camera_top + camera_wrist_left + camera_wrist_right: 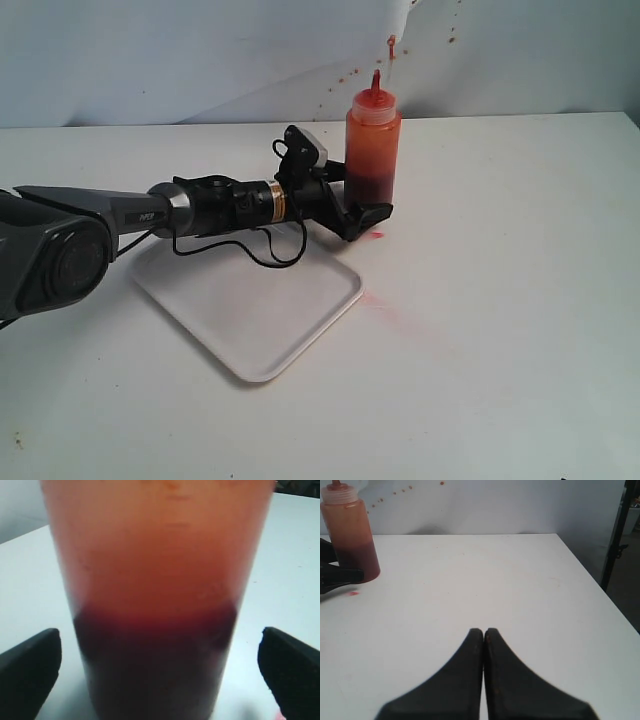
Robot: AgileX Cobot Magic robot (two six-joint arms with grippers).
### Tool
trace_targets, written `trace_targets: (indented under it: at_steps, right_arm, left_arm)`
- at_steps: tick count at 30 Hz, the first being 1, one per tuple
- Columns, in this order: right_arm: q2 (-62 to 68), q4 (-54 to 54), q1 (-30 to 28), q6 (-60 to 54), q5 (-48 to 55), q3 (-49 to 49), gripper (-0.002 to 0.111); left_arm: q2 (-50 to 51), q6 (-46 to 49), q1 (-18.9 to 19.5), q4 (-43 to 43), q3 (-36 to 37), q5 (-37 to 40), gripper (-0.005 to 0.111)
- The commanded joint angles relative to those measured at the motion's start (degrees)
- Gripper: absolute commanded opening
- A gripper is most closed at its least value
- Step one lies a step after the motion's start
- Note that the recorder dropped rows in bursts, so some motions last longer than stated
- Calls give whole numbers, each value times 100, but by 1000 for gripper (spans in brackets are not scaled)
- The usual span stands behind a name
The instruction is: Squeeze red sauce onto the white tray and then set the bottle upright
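the bottle (373, 150) stands upright on the counter (500, 330), just off the far right corner of the tray (250, 335), nozzle pointing up. the left tool (371, 208) reaches in from the left, low over the tray's far edge, and its jaws sit either side of the bottle's base, spread wide. up close in the left wrist view, both fingers (30, 672) stand clear of the bottle's sides with bare counter showing in the gaps, so this tool is open and grips nothing. inside the bottle the sauce (370, 188) sits dark red in the lower part, with an orange tint above. one small glossy red drop (377, 235) lies on the counter right by the base, just beside the near finger. a faint pink smear (385, 305) marks the counter just right of the tray. red specks (391, 44) dot the wall (150, 60) behind. over on the right, the right tool (483, 635) hangs above the counter, well apart from the bottle, fingers pressed together, holding nothing.
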Motion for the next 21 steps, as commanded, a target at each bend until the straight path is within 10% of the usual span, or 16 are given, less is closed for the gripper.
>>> trace_targets:
  at_steps: [1, 11, 21]
  right_arm:
    - [-27, 5, -6, 0, -6, 19, 0]
    - [-27, 5, -6, 0, -6, 19, 0]
    - [-27, 5, -6, 0, -6, 19, 0]
  left_arm:
    - [-29, 138, -19, -62, -18, -23, 105]
    - [-29, 284, -19, -62, -18, 99, 100]
    - [-29, 411, -9, -666, -18, 864, 26]
